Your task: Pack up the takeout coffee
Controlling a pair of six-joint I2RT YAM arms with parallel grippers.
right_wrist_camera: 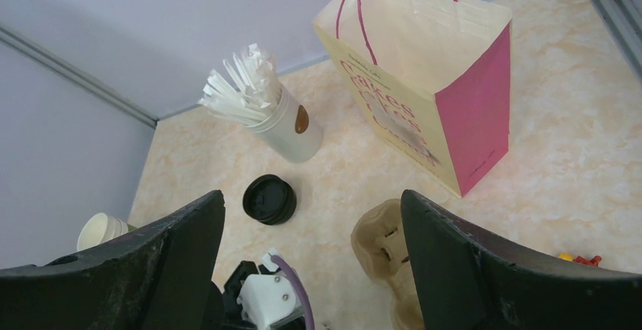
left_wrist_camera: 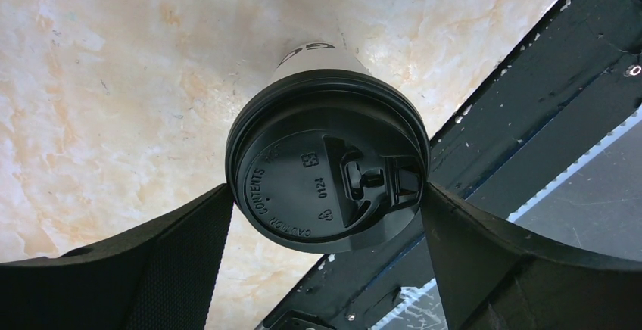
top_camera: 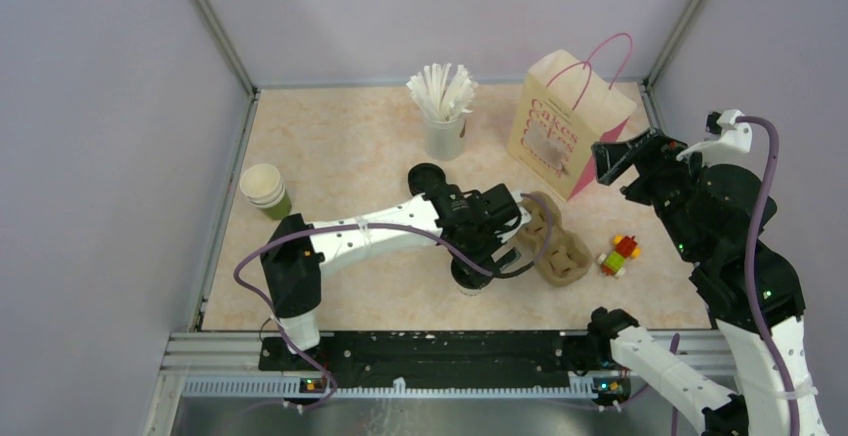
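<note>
Presently the left gripper hangs low over the beige marbled table with its two black fingers spread wide. They stand either side of a small white paper cup with a round black plastic lid, level with the lid's rim and not clamped on it. This cup stands upright near the table's front edge, just left of a brown moulded-pulp cup carrier. A second black lid lies farther back, just behind the left arm's wrist. The right gripper is raised at the right side with its fingers apart and nothing between them, close to a cream paper bag with pink sides and pink handles that stands open at the back right. A white cup of white straws stands left of the bag, a stack of lidless cream-and-green paper cups stands near the left edge, and small red, yellow and green toy blocks lie right of the carrier.
</note>
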